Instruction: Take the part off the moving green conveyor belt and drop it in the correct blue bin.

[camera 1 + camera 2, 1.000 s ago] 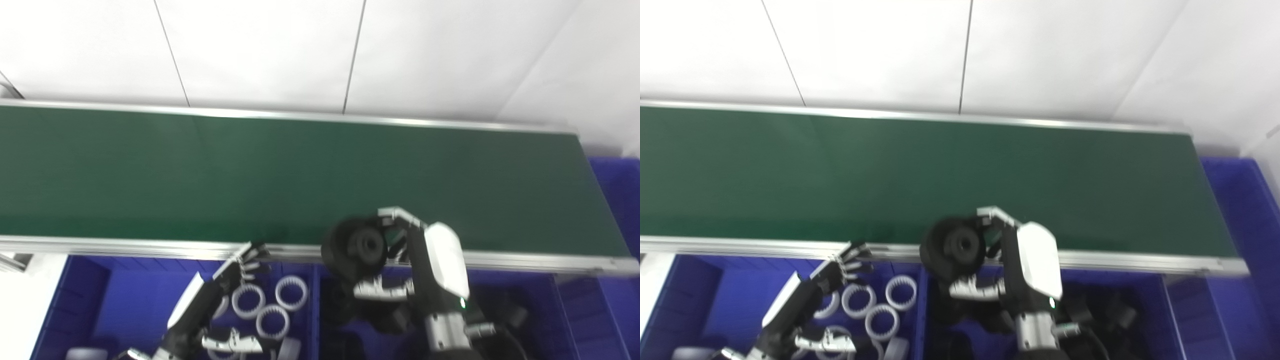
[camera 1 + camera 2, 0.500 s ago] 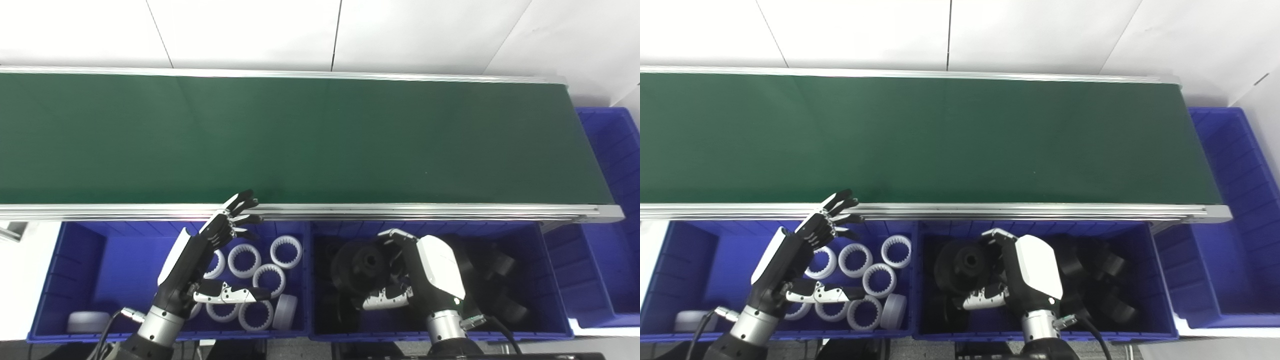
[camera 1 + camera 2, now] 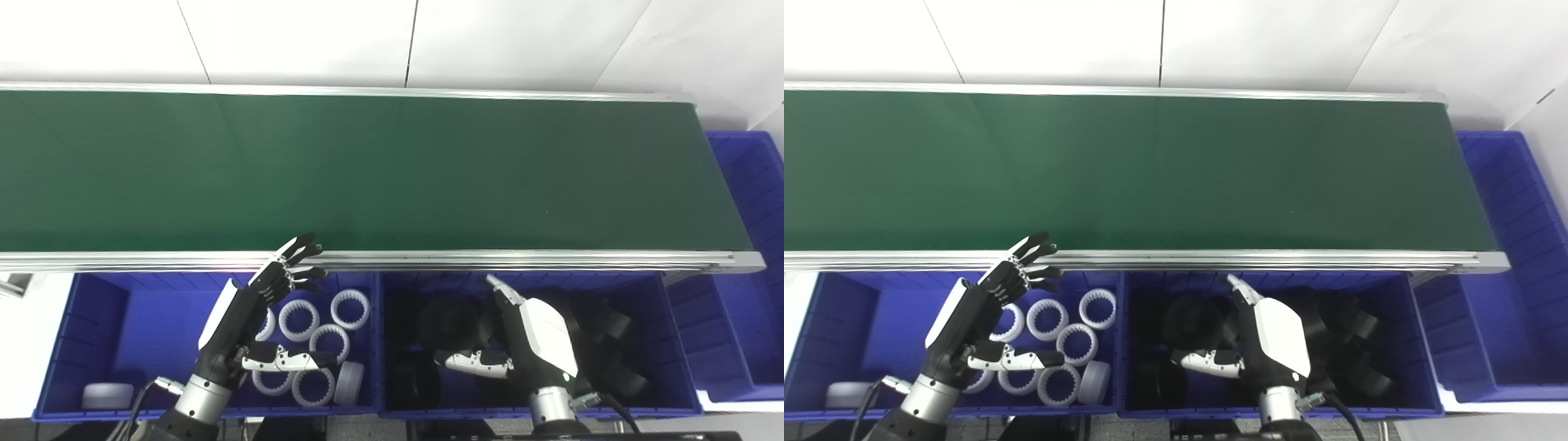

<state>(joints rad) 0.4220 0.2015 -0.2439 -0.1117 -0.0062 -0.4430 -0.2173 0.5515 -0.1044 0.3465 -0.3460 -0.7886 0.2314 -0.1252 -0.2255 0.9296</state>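
Right hand (image 3: 539,334) is spread wide, holding nothing. The black part (image 3: 450,315) sits in the blue bin (image 3: 677,373) just left of its fingers. Left hand (image 3: 245,312) also splayed, over white rings (image 3: 351,308). Green belt (image 3: 380,171) lies beyond both sets of fingertips.

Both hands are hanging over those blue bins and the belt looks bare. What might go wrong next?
The right hand is open low over the bin of black parts; lifting out, its fingers might snag one. The left hand is spread over the white rings with fingertips near the belt rail; a careless reach might knock that rail. Black parts on black are also hard to make out.
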